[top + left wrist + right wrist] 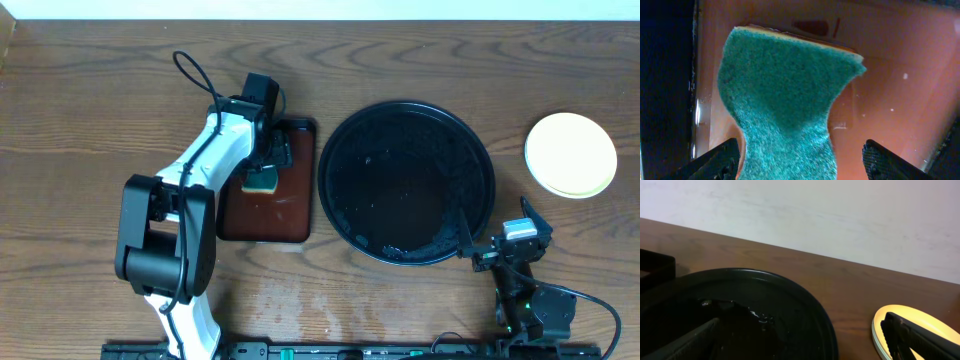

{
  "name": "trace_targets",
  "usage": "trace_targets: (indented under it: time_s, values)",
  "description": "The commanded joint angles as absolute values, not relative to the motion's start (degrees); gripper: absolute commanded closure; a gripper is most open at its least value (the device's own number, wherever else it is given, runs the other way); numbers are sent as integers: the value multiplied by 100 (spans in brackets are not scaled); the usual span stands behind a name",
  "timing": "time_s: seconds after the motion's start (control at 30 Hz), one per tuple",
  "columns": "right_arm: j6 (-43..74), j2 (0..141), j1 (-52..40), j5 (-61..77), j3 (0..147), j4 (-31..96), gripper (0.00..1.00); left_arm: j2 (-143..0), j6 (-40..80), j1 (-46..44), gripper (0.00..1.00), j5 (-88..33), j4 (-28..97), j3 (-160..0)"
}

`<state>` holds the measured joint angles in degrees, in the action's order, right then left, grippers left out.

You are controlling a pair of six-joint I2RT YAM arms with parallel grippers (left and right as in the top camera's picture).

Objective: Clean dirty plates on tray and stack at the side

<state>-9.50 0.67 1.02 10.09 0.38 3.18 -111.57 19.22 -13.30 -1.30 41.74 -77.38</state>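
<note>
The stack of plates [570,155] lay on bare tabletop to the right of the black tray [406,103], which held only water drops. The right gripper [801,321], wide and empty, sat at the tray's near right rim. The stack was beyond it, with open wood between. The left gripper [801,147] stood wide around the green sponge [785,85] on the brown tray [295,225]. I judged 0 plates remained.

No text, label, brand, number or sign can be read in any of the three views.
</note>
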Motion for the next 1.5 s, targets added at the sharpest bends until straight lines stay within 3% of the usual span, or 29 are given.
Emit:
trace_targets:
  time_s: [0.0, 0.5, 1.0, 1.23, 1.47]
  values:
    - [-991, 30, 54, 1079, 30, 336, 1, -10466, 1870, -1358, 21, -80, 4189, -7708]
    - [-991, 30, 54, 1079, 30, 336, 1, -5857, 1754, -1256, 21, 860, 4377, -7708]
    - [-993, 30, 54, 1079, 32, 336, 1, -2759, 1765, -825, 21, 1354, 6600, -7210]
    - [-993, 30, 54, 1079, 32, 336, 1, -1225, 1828, -231, 21, 1267, 6219, -5819]
    - [-991, 30, 54, 1079, 32, 336, 1, -156, 1826, -10, 21, 698, 4213, -4169]
